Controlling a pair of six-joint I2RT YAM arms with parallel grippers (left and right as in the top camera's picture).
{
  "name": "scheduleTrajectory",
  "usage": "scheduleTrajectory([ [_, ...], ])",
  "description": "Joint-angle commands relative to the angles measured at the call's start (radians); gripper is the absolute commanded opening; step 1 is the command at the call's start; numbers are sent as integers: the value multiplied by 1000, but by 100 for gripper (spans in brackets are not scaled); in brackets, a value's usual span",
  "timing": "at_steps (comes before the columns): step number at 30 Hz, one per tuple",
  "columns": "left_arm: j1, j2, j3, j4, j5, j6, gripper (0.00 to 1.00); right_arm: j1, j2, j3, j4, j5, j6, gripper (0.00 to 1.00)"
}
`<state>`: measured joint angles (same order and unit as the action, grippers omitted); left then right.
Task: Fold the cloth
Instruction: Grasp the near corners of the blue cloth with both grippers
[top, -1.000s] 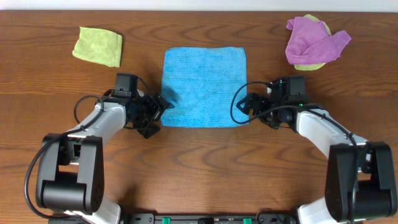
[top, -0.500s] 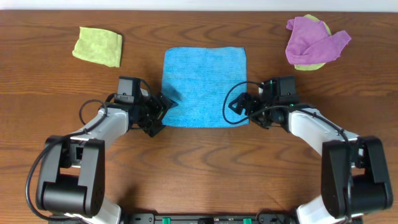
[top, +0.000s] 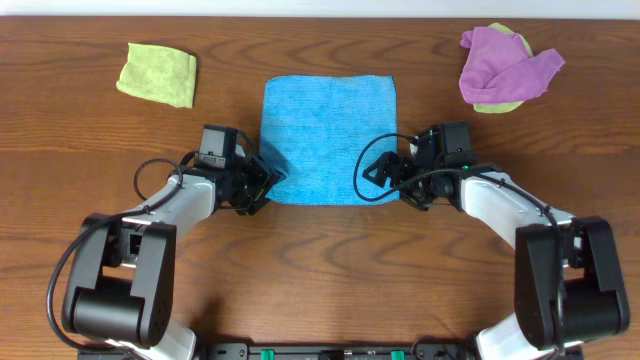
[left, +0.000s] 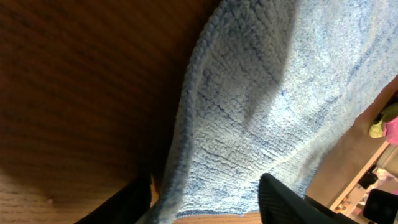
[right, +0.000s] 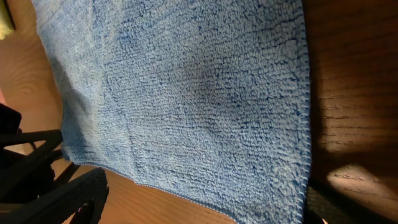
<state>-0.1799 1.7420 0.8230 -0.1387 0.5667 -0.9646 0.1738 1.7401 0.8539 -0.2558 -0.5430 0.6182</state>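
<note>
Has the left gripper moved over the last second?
Yes. The left gripper has shifted right, reaching the cloth's left edge by its near corner.

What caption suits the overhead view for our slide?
Left end effector and right end effector flank near edge of blue cloth.

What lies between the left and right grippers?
The blue cloth: its near edge fills the stretch from the left gripper to the right gripper, as the overhead view shows.
</note>
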Motion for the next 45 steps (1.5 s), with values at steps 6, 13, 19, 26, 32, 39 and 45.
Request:
scheduleTrajectory([
  [6,-4,32,-23,-2,-50,26,43,26,40,-26,-28,55,13,89],
  [13,-16,89,-23,40,-16,25,25,31,40,-26,-32,93,13,81],
  [19,-17,95,-23,43,-16,29,6,31,40,-27,-32,145,13,10],
  [26,-16,95,-23,39,15,118,6,29,40,-27,-33,150,-22,1],
  [32,-15,91,-23,-42,56,215,6,29,34,-25,-79,90,-37,1],
  [39,-10,26,-23,-216,36,334,6,29,-5,-25,-219,95,-138,1],
  [45,3,-71,-23,-320,-2,356,6,29,-85,-25,-305,98,-199,1],
])
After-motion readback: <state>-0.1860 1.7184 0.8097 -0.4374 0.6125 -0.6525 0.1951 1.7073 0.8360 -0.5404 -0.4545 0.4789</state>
